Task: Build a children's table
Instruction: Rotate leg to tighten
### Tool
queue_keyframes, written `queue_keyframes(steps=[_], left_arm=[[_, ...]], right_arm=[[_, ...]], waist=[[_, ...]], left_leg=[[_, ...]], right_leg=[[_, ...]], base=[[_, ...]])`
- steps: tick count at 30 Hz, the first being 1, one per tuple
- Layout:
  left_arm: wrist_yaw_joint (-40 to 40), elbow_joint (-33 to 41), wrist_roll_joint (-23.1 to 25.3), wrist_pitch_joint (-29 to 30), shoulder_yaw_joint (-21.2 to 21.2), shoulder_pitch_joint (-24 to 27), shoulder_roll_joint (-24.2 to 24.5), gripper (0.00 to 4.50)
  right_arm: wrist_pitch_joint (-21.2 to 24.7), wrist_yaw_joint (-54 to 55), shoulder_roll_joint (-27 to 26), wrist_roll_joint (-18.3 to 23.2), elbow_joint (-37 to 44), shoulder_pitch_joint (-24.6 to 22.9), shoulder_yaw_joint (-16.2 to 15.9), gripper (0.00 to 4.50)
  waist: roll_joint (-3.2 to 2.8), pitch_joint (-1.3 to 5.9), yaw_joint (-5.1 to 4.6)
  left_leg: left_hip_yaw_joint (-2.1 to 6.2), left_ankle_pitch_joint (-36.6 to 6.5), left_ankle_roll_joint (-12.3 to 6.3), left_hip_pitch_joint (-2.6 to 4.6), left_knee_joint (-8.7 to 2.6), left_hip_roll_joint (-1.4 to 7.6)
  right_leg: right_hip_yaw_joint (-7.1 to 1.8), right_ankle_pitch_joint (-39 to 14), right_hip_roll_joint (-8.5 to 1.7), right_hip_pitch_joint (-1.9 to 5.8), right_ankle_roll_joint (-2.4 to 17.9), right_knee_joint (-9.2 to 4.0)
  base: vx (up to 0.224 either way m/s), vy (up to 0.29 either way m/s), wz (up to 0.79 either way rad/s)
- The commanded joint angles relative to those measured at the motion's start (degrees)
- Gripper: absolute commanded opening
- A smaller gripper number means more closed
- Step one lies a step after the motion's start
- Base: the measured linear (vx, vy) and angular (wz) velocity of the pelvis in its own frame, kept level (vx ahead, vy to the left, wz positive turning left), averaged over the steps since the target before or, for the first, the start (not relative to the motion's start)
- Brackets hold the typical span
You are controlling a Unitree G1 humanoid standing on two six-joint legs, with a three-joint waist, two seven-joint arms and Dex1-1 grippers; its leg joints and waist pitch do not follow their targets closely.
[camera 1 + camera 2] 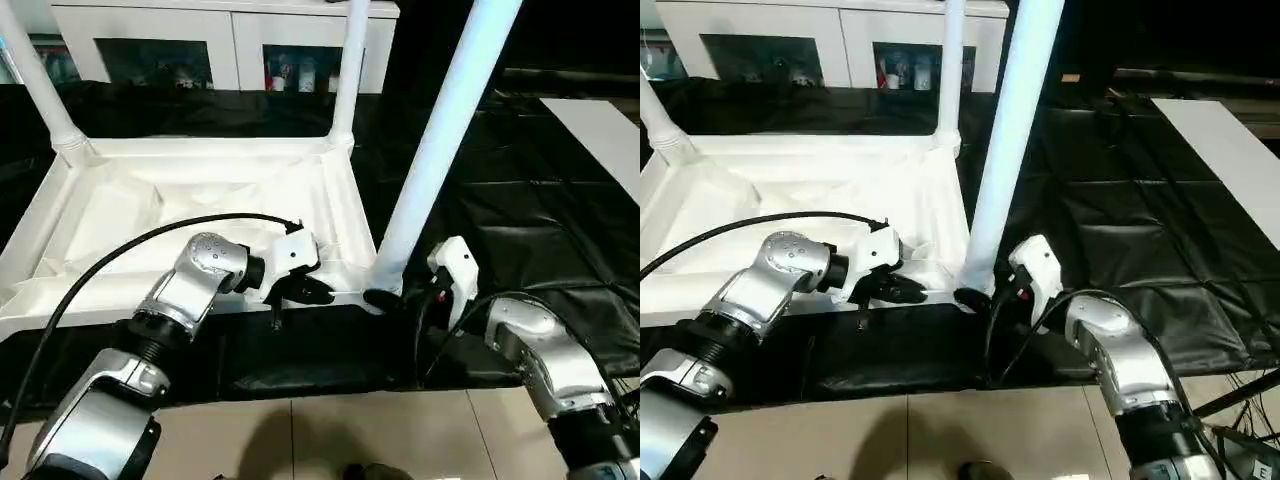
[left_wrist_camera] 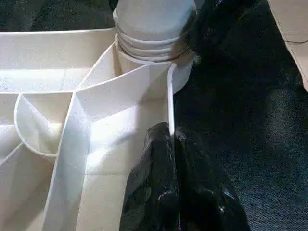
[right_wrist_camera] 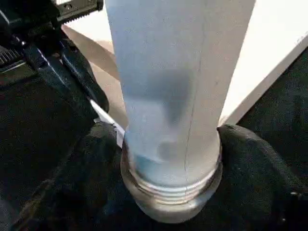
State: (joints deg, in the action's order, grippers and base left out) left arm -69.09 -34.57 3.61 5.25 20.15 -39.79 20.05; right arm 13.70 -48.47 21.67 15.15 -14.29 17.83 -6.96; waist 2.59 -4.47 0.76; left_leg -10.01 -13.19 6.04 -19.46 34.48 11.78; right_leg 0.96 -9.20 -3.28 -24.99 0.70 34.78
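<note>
You're pinching the tabletop (image 1: 200, 215) rim with the left gripper (image 1: 300, 290), jaws pressed together. The right gripper (image 3: 168, 144) is straddling the upright leg (image 1: 440, 140) base at the near corner socket, fingers spread around it.

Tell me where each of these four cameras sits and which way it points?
Left eye view: on the head, looking forward and down at the upturned tabletop; both silver forearms show.
Right eye view: beside it, same scene slightly shifted; the cabinet stands behind.
Left wrist view: along the left gripper, shut on the tabletop's rim, toward the near leg.
Right wrist view: along the right gripper, its jaws on either side of that leg's base.
Shared: both wrist views show that leg in its corner socket.
</note>
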Motion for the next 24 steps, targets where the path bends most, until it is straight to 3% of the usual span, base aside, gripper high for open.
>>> queue_keyframes(steps=[1, 6, 15, 17, 20, 21, 23, 24], left_arm=[[-0.95, -0.36, 1.53, 1.08, 2.27, 1.78, 0.58, 0.0], [-1.12, -0.03, 1.56, 1.54, 2.29, 1.86, 0.73, 0.0], [1.28, -0.59, 1.77, 3.19, 1.44, 1.74, 0.35, 0.0], [6.47, -2.66, 1.98, 4.67, -0.05, 0.65, -1.87, 0.0], [11.6, -4.67, 2.44, 5.45, -1.12, -0.63, -4.2, 0.0], [14.25, -5.96, 2.4, 6.4, -1.72, -1.63, -5.93, 0.0], [18.36, -7.8, 2.25, 7.8, -2.82, -3.06, -8.2, 0.0], [23.19, -9.94, 2.18, 8.83, -4.03, -4.69, -10.54, 0.0]], right_arm=[[-0.59, -0.64, 0.29, -0.33, -0.6, 0.25, -0.05, 3.21], [-1.13, -1.39, 0.3, -0.77, -1.49, 0.53, -0.26, 2.72], [-2.55, 0.99, -0.44, -2.07, -3.18, 0.94, 0.0, 2.63], [-1.99, 11.91, -4.59, -3.28, -6.07, 1.87, 3.08, 2.62], [0.31, 22.76, -9.15, -3.99, -7.81, 2.0, 5.85, 2.61], [1.69, 28.77, -12.07, -4.67, -8.49, 1.71, 6.76, 2.61], [2.56, 34.2, -15.79, -4.11, -9.67, 1.96, 8.06, 2.61], [3.19, 39.84, -19.82, -2.16, -12.03, 3.48, 10.44, 2.61]], waist=[[0.34, 4.14, 0.21], [0.33, 4.17, 0.15], [0.42, 4.05, 0.08], [0.58, 3.95, -0.25], [0.5, 3.87, -0.53], [0.68, 3.91, -0.51], [0.45, 3.95, -0.57], [0.41, 4.05, -0.66]], left_leg=[[-0.45, -2.86, -5.98, -0.81, -3.66, 0.67], [-0.46, -3.15, -6.04, -0.75, -3.63, 0.65], [-0.5, -3.48, -5.95, -0.73, -3.62, 0.61], [-0.63, -4.76, -5.09, -0.73, -3.64, 0.57], [-0.13, -6.98, -1.95, -0.72, -4.06, 0.32], [-0.19, -7.09, -1.54, -0.62, -4.03, 0.24], [-0.11, -7.78, -1.23, -0.57, -4.22, 0.3], [-0.29, -8.35, -0.98, -0.41, -4.18, 0.17]], right_leg=[[-1.9, -5.82, -3.17, 4.39, 15.95, -3.14], [-1.87, -6.18, -3.13, 4.38, 16.13, -3.16], [-1.81, -6.76, -3.05, 4.27, 16.11, -3.25], [-1.88, -9.67, -3.06, 3.91, 15.5, -3.61], [-1.69, -17.06, -3.02, 4.03, 12.31, -4.22], [-1.78, -18.11, -2.95, 3.9, 11.4, -4.37], [-1.81, -17.94, -2.91, 3.68, 11.06, -4.44], [-1.85, -17.44, -2.75, 3.36, 10.8, -4.56]], base=[[0.0, 0.0, 0.0], [0.0, 0.0, 0.0], [0.0, 0.0, 0.0], [0.0, 0.0, 0.0], [0.0, 0.0, 0.0], [0.0, 0.0, 0.0], [0.0, 0.0, 0.0], [0.0, 0.0, 0.0]])
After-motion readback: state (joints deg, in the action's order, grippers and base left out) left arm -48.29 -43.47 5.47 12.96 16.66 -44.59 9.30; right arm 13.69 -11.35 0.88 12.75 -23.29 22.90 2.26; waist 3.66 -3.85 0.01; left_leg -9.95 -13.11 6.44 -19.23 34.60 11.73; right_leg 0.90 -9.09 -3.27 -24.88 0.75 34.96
